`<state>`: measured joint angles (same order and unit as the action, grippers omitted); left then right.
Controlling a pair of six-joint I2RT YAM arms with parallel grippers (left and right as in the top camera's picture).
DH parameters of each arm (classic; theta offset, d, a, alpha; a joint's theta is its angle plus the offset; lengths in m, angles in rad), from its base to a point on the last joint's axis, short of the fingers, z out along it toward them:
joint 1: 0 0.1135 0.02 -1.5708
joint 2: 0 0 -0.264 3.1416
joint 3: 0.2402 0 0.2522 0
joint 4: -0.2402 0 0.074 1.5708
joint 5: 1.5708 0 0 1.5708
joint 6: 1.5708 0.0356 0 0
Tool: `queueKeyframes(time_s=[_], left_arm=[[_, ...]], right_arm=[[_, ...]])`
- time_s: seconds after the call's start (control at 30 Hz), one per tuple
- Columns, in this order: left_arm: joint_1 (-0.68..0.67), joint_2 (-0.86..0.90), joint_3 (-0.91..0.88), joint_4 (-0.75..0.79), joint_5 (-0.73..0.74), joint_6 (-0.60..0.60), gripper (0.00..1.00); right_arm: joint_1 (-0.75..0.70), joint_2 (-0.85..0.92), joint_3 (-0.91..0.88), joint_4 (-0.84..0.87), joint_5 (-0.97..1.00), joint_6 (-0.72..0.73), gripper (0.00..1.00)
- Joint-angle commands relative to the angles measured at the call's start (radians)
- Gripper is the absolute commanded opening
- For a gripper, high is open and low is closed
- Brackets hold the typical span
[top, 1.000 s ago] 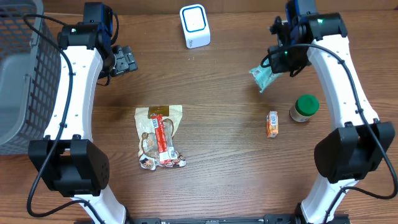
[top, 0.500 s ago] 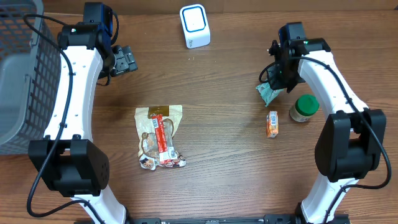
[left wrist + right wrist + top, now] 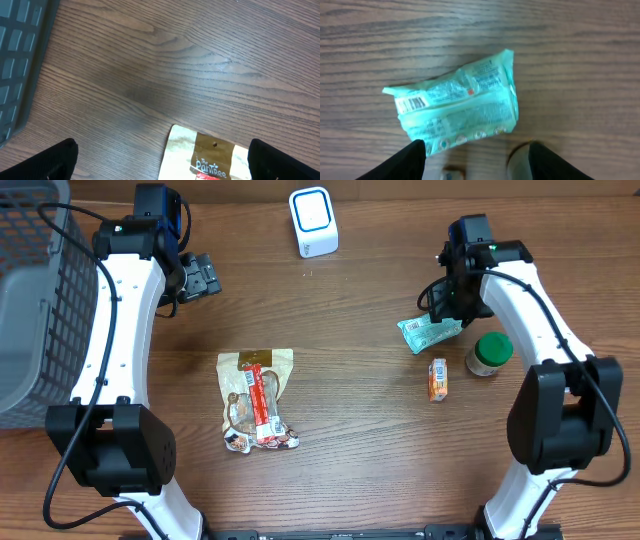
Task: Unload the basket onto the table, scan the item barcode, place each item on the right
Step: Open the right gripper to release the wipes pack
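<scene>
Overhead, above the wooden bench (image 3: pixel 360 440), the right arm (image 3: pixel 540 310) bends inward at the elbow, its end effector (image 3: pixel 446 302) pointing down with fingers spread and holding nothing. The teal packet (image 3: pixel 428 333) lies flat on the bench just beside its fingertips, barcode (image 3: pixel 413 103) facing up. The left end effector (image 3: pixel 200 277) stands wide apart, empty.

The crinkled teal packet (image 3: pixel 430 333) lies flat on the bench (image 3: pixel 360 440), barcode (image 3: pixel 411 103) facing up; the white scanner (image 3: pixel 313 222) stands well apart.
</scene>
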<state>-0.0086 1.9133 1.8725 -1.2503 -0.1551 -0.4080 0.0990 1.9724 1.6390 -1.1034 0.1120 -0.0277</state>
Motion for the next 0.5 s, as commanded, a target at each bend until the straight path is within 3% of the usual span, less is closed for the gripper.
queueKeyframes(time_s=[0.0,0.23,0.43,0.47], left_arm=[[0.002,-0.004,0.01,-0.002,-0.012,0.012,1.0],[0.002,-0.004,0.01,-0.002,-0.012,0.012,1.0],[0.002,-0.004,0.01,-0.002,-0.012,0.012,0.99],[0.002,-0.004,0.01,-0.002,-0.012,0.012,1.0]], right_arm=[[0.003,-0.132,0.043,-0.053,-0.023,0.089,0.67],[0.003,-0.164,0.012,-0.264,-0.178,0.115,0.68],[0.009,-0.164,-0.135,-0.23,-0.193,0.145,0.69],[0.008,-0.164,-0.171,-0.207,-0.193,0.145,0.73]])
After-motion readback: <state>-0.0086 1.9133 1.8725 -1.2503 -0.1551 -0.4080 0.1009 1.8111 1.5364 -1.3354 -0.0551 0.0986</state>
